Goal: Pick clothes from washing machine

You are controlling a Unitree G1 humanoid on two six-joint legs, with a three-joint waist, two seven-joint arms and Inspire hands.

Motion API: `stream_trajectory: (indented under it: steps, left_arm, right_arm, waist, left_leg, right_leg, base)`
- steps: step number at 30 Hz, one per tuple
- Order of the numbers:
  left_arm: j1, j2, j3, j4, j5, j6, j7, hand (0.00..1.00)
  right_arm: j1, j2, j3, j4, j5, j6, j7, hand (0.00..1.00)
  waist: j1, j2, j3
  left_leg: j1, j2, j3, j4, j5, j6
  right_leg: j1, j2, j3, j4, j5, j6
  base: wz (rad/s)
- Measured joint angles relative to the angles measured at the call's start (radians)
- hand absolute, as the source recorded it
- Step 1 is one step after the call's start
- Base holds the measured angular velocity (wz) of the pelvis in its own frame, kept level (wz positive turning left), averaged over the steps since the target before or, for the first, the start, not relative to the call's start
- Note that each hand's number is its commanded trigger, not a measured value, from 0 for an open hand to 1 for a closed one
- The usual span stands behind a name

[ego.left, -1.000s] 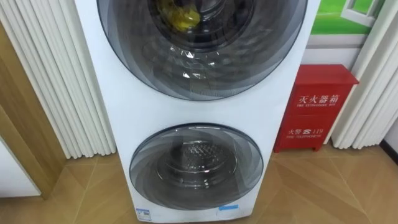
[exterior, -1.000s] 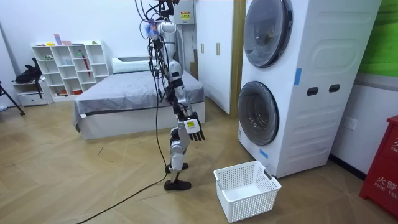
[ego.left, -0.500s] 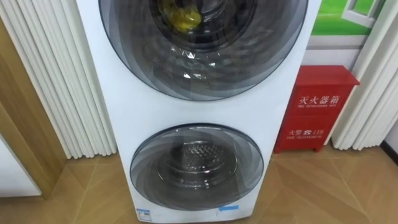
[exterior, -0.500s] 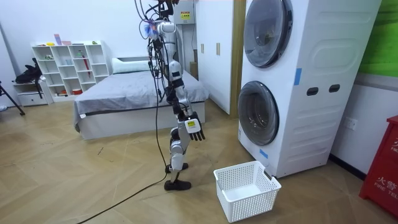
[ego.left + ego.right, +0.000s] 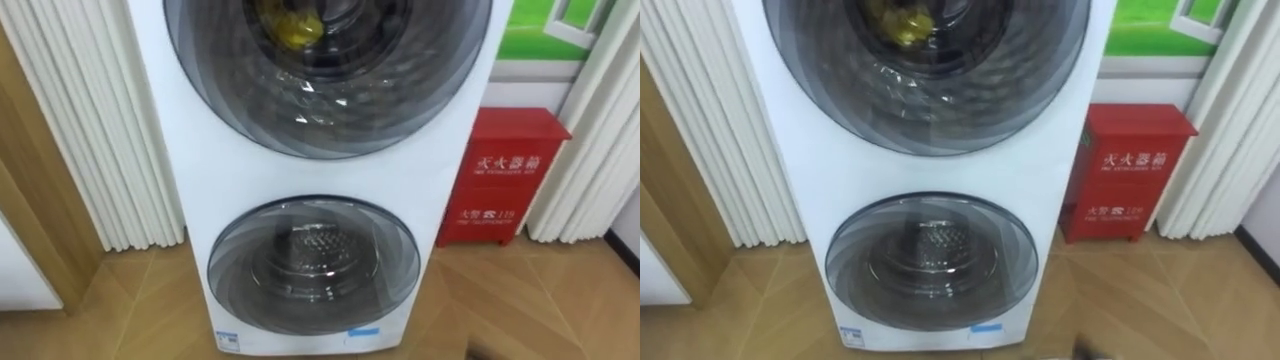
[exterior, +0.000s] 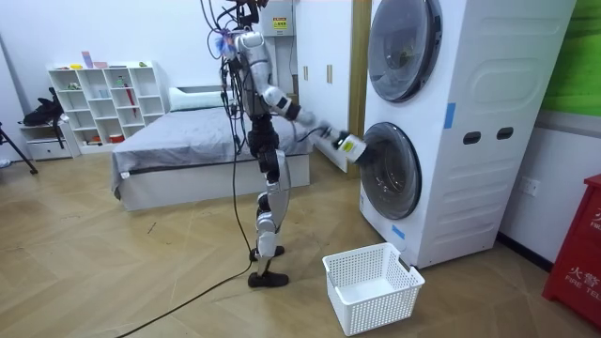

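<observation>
Washer [image 5: 205, 185] doors closed, yellow clothes [image 5: 298, 27] inside, red cabinet [image 5: 500, 175] beside

Glossy white washing machine [image 5: 200, 190], smoky glass door [image 5: 313, 262], wooden floor [image 5: 540, 300]

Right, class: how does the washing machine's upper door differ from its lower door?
The upper door is about the same size as the lower door. Behind the upper door's glass lies a yellow item; behind the lower door's glass there is just a bare metal drum. Both doors are round, of dark-tinted glass, and shut.
</observation>
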Motion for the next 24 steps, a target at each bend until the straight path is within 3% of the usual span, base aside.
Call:
stream_trajectory:
  steps: [1,9,15,19,24]
  left_arm:
    - [0.000,0.005,-0.007,0.000,0.001,0.001,0.001,0.00]
    - [-0.002,0.014,-0.016,-0.013,0.010,0.031,-0.001,0.00]
    - [0.007,0.021,-0.010,-0.015,0.011,0.077,-0.009,0.00]
    - [0.015,0.026,0.006,-0.018,0.011,0.091,-0.007,0.00]
    - [0.008,0.037,0.005,-0.027,0.011,0.090,-0.007,0.00]
  right_arm:
    - [-0.026,-0.001,-0.001,-0.040,-0.017,-0.001,-0.015,0.00]
    - [-0.184,-0.008,0.003,-0.185,-0.058,0.001,-0.100,0.00]
    - [-0.288,-0.082,0.009,-0.246,-0.023,0.028,-0.142,0.00]
    - [-0.305,-0.126,0.008,-0.272,0.022,0.048,-0.174,0.00]
    - [-0.367,-0.154,0.009,-0.282,0.021,0.073,-0.215,0.00]
  waist:
    - [0.000,-0.007,-0.0039]
    - [0.024,-0.008,-0.0033]
    - [0.037,-0.017,-0.0087]
    - [0.051,-0.043,-0.0176]
    - [0.052,-0.060,-0.0105]
  left_leg:
    - [0.001,0.000,-0.004,0.000,0.000,0.000]
    - [-0.005,-0.002,-0.015,0.001,0.000,0.000]
    - [-0.018,-0.001,-0.023,0.000,0.000,0.000]
    - [-0.017,0.000,-0.025,-0.001,0.001,0.000]
    - [-0.022,-0.001,-0.025,0.000,0.001,0.000]
  right_leg:
    - [0.000,0.000,-0.001,0.000,0.000,0.000]
    - [-0.008,-0.002,-0.002,-0.001,0.000,0.000]
    - [-0.019,-0.001,-0.017,-0.002,0.000,0.000]
    - [-0.015,0.000,-0.018,-0.001,0.000,0.000]
    - [-0.019,0.000,-0.016,-0.001,0.000,0.000]
  base:
    - [0.11]
    - [0.04]
    - [0.02]
    - [0.00]
    - [-0.01]
